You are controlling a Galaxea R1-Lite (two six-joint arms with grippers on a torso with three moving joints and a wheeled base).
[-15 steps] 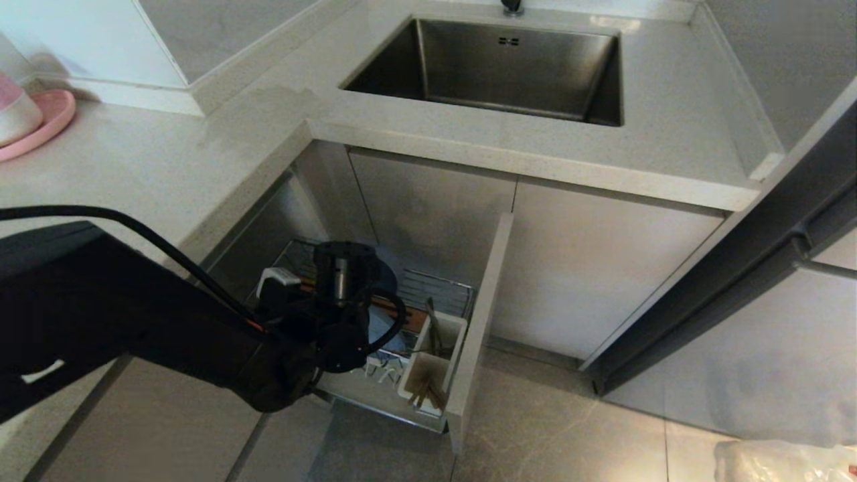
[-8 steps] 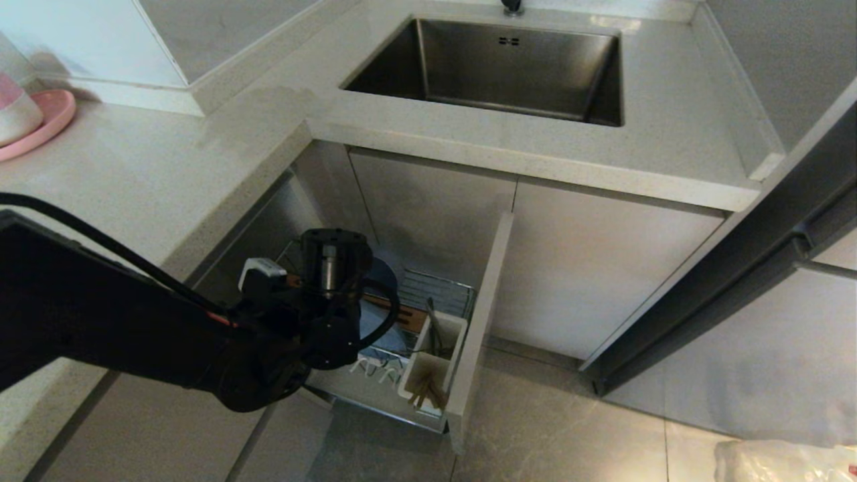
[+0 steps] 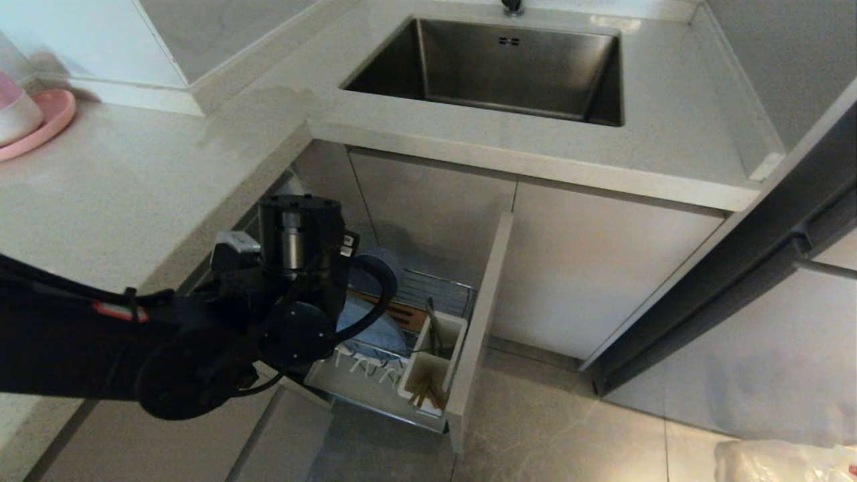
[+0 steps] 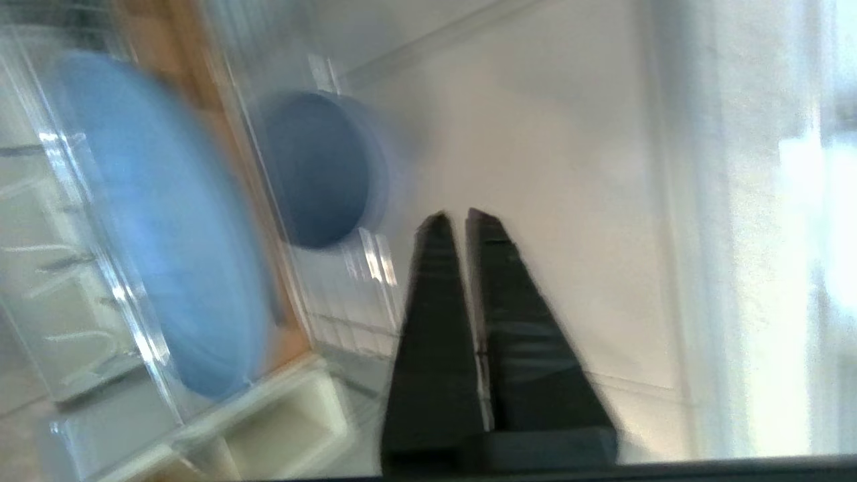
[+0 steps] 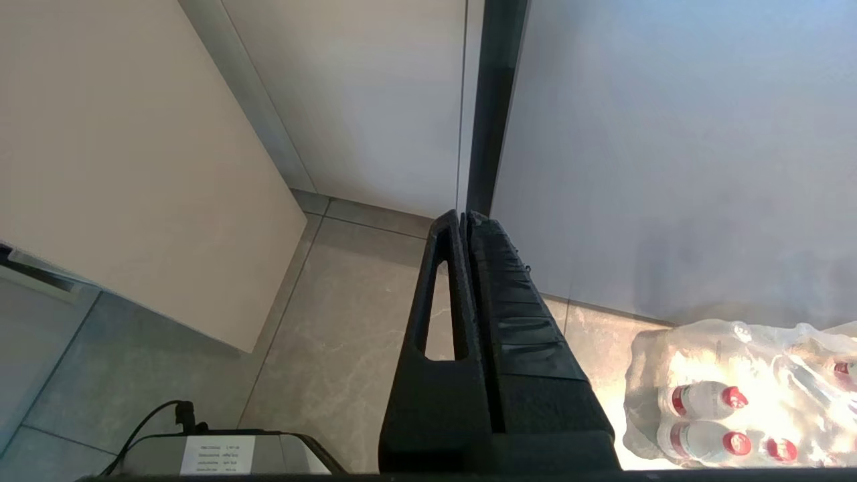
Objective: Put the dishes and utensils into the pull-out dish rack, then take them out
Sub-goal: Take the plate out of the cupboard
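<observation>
1. Countertop (image 3: 134, 174): pale speckled stone, L-shaped, with a steel sink (image 3: 495, 67) set into it on the far side.
2. Pull-out dish rack (image 3: 435, 291): chrome wire drawer drawn out below the counter, its beige front panel (image 3: 479, 328) standing at the right-hand end.
3. Left arm (image 3: 100, 348): black, reaching in from the left over the open rack.
4. Left gripper (image 4: 458, 221): fingers pressed together with nothing between them, hanging above the rack near the bowl, touching no dish.
5. Right gripper (image 5: 463, 217): fingers closed and empty, parked low over the grey floor tiles, next to a wrapped pack of bottles (image 5: 743, 395).
6. Pale-blue plate (image 3: 371, 328): standing on edge in the rack, just beside the slotted wooden bar (image 3: 395, 309).
7. Pale-blue bowl (image 4: 318, 171): on its side behind the bar, deeper in the rack, apart from the plate.
8. White utensil cup (image 3: 432, 365): against the front panel; the wooden chopsticks (image 3: 427, 395) lean in its nearer compartment, the silver utensil (image 3: 435, 328) in the farther one.
9. Pink plate (image 3: 40, 124): on the counter at far left.
</observation>
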